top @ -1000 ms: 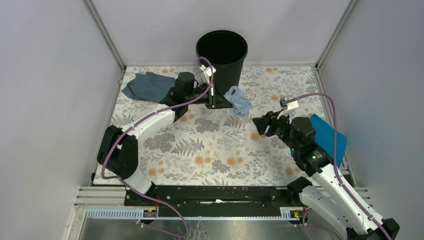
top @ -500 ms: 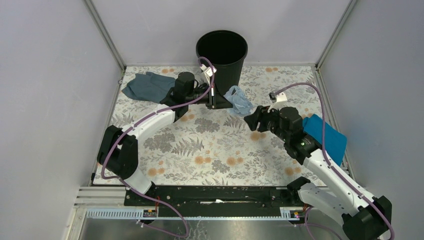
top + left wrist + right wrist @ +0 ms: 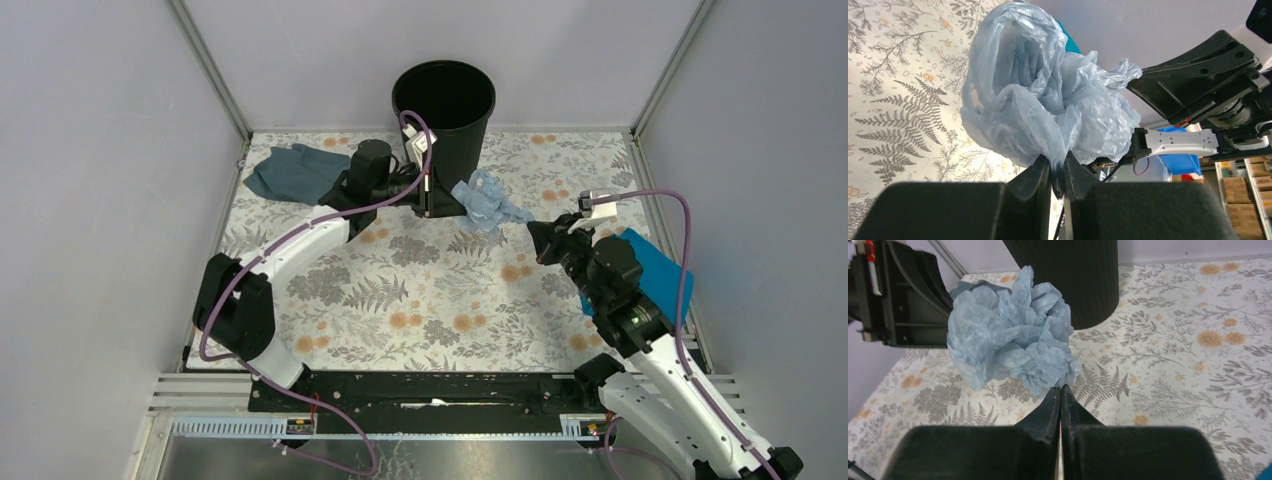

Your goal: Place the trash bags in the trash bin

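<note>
The trash bag [image 3: 485, 200] is a crumpled, pale blue, see-through bundle held high above the floral table, to the right of the trash bin. The trash bin [image 3: 445, 100] is round and black, upright at the back centre. My left gripper [image 3: 443, 205] is beside the bin, shut on a fold of the bag [image 3: 1043, 100], which balloons out to the right beyond the left gripper's tips. My right gripper [image 3: 535, 232] is to the bag's right, shut on a thin corner of the bag [image 3: 1008, 340] at the right gripper's [image 3: 1060, 390] tips. The bin's ribbed wall [image 3: 1073, 280] stands behind.
A dark slate-blue cloth [image 3: 295, 172] lies at the back left of the table. A bright blue folded piece [image 3: 655, 270] lies under my right arm by the right wall. Grey walls enclose the table on three sides.
My right gripper reached left to the bag with its jaws open, then shut and drew back to the right. The bag has spread, a strand now pulled rightwards. My left arm stayed put.
</note>
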